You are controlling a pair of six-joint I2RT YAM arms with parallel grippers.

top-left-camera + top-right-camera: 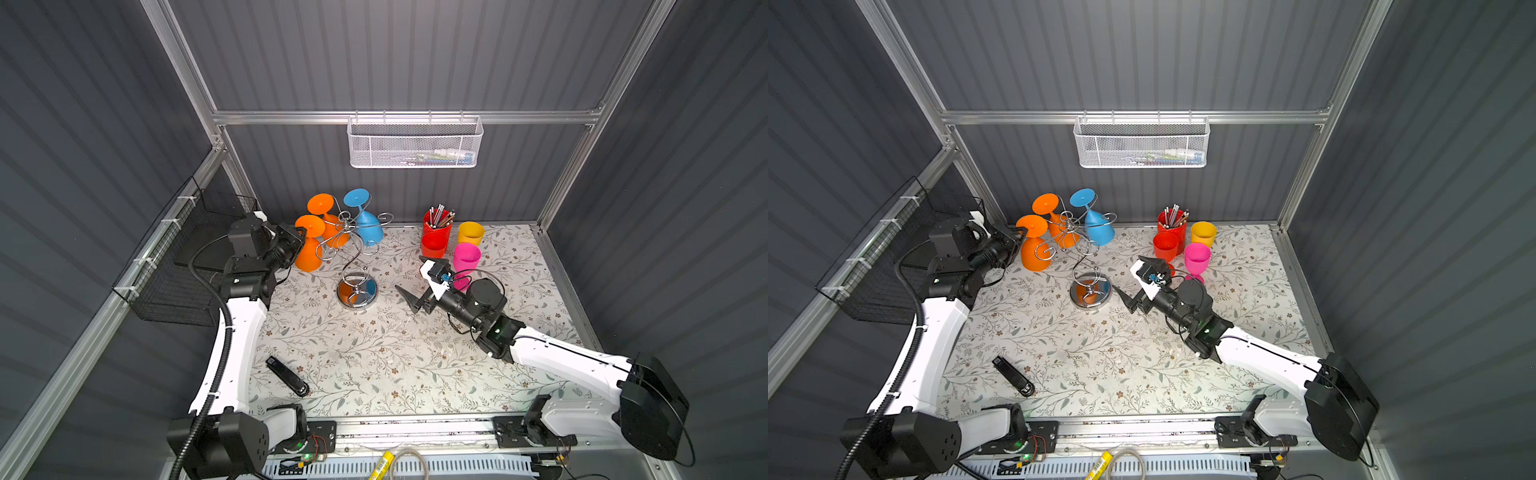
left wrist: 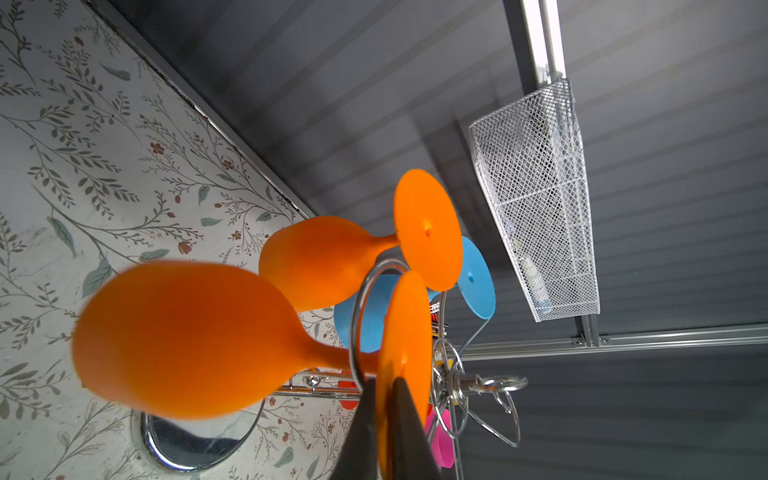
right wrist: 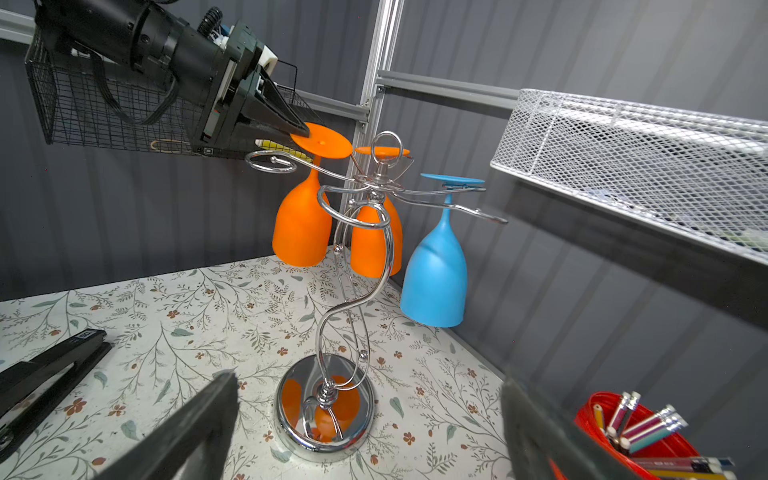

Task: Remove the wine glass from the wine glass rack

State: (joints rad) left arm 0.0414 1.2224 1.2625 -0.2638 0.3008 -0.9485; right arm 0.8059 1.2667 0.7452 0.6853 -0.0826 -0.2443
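L gripper [image 3: 305, 132] is clamped, jaws together, on the foot disc of an orange wine glass [image 3: 298, 226], which hangs bowl-down from the chrome wine glass rack [image 3: 353, 299] at the table [image 1: 374, 353] rear left. R gripper [image 1: 409, 273], jaws wide apart, hovers near the rack's base. A blue glass [image 3: 434, 282] & 2nd orange glass [image 3: 374, 245] hang alongside.

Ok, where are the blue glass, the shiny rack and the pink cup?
blue wine glass [image 3: 434, 286]: right wrist view, on its bowl.
wine glass rack [image 3: 357, 432]: right wrist view, on its round base.
pink cup [image 1: 467, 264]: a top view, on its side wall.
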